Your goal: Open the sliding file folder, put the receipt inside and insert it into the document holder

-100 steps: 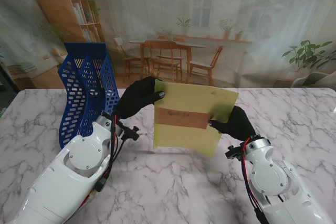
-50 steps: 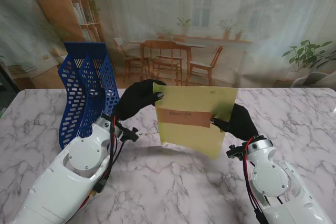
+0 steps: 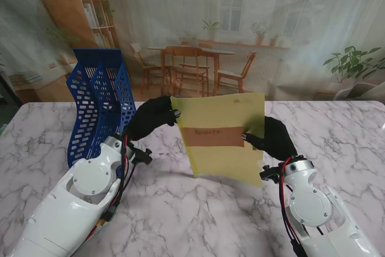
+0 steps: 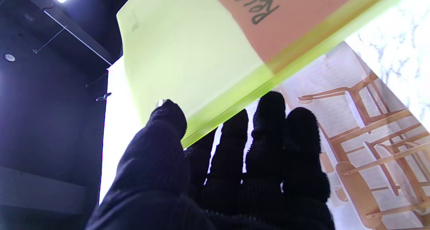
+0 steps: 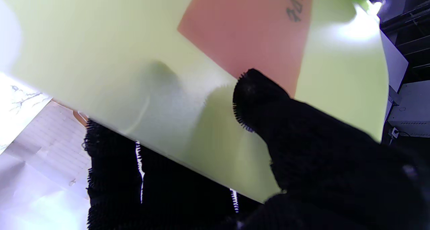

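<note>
We hold the translucent yellow-green plastic file folder (image 3: pixel 222 136) up off the white marbled counter (image 3: pixel 198 215), roughly upright over the counter's middle, with both black-gloved hands. Our left hand (image 3: pixel 153 117) pinches the folder's upper left corner, thumb (image 4: pixel 164 122) on the face turned to us and the other fingers (image 4: pixel 268 122) behind the sheet. Our right hand (image 3: pixel 274 138) grips the right edge, its thumb (image 5: pixel 255 92) pressed on the front and its fingers behind. The salmon-pink paper receipt (image 3: pixel 213 136) shows through the folder as a band across its middle, with dark handwriting on it. The blue perforated plastic document holder (image 3: pixel 99 103) stands near the counter's far left corner, just beside our left hand and apart from the folder.
</note>
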Controlling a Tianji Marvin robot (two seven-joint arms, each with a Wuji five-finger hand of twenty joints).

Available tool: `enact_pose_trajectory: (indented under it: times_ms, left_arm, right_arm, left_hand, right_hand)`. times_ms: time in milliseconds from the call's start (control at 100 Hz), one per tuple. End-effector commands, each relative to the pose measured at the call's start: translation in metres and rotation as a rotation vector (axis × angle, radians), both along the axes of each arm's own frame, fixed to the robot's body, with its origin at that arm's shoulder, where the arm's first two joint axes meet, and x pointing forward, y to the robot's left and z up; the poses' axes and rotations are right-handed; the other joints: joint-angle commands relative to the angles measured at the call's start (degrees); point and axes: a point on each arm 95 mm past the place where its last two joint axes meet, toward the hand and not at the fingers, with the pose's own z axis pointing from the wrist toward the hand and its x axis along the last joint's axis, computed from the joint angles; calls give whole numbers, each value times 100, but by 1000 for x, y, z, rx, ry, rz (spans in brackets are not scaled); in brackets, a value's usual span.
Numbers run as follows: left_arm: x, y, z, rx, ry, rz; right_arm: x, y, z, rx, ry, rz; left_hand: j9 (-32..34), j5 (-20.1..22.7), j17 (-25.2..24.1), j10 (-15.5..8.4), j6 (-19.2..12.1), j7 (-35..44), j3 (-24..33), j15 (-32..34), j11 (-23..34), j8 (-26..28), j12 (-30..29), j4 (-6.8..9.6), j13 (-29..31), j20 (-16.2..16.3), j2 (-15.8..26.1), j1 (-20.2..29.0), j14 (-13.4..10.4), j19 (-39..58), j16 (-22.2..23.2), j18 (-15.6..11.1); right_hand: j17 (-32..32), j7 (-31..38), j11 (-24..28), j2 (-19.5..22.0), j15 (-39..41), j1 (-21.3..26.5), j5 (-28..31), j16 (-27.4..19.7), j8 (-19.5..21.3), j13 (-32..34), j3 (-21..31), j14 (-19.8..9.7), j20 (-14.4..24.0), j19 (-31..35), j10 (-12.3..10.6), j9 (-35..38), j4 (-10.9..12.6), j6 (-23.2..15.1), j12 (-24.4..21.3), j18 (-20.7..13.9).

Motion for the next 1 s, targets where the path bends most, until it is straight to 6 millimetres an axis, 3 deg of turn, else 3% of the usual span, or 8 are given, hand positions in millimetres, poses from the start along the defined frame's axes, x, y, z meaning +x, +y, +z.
enact_pose_trajectory:
  times_ms: [0, 280, 420, 610, 990]
  left_arm:
    - [-1, 1, -7, 22, 23, -14]
    - [-2, 5, -15, 48, 49, -23]
    - [-1, 8, -17, 53, 52, -14]
    - [-1, 6, -18, 21, 45, 9]
    - [-1, -3, -8, -13, 0, 18]
  right_arm:
    - [-1, 2, 0, 12, 2, -3]
    - [-2, 2, 0, 32, -6, -10]
    - [-3, 1, 0, 34, -7, -11]
    - [-3, 1, -1, 33, -2, -11]
    - [-1, -2, -6, -8, -12, -3]
  left_hand:
    - [-150, -179, 19, -39, -99, 31, 145, -114, 5, -12, -39, 132, -60, -15, -94, 290, 42, -93, -53, -177]
    - [-219, -222, -40, -59, -113, -12, 245, -186, -43, -44, -64, 175, -127, -38, -56, 400, 49, -164, -81, -186]
    - [1, -92, 37, -81, -234, 453, 194, -139, 94, 269, 3, 137, -28, -16, -43, 531, 40, -113, -68, -185]
    - [744, 412, 388, -273, -475, 1254, -67, 122, 143, 19, 540, 121, 422, 26, 96, 597, -40, 194, -23, -195]
    - [920, 443, 469, -309, -509, 1624, 86, 230, 198, 17, 608, 243, 533, 26, -31, 511, -51, 327, 7, -178]
  right_hand:
    - [-19, 596, -21, 373, 306, 384, 255, 46, 366, 111, 428, -126, 86, 111, 56, 2, 245, -408, 19, 44]
    - [-20, 613, -11, 392, 308, 387, 242, 40, 413, 108, 426, -135, 86, 106, 46, -3, 244, -436, 22, 35]
    - [-27, 612, -10, 394, 307, 388, 238, 38, 424, 101, 422, -139, 84, 100, 38, -2, 243, -435, 20, 35]
    - [-32, 607, -9, 399, 314, 390, 240, 37, 434, 103, 421, -140, 83, 95, 45, 3, 246, -440, 17, 32]
    - [-34, 605, -4, 393, 343, 390, 256, 42, 447, 122, 428, -125, 84, 90, 50, 23, 249, -440, 12, 43]
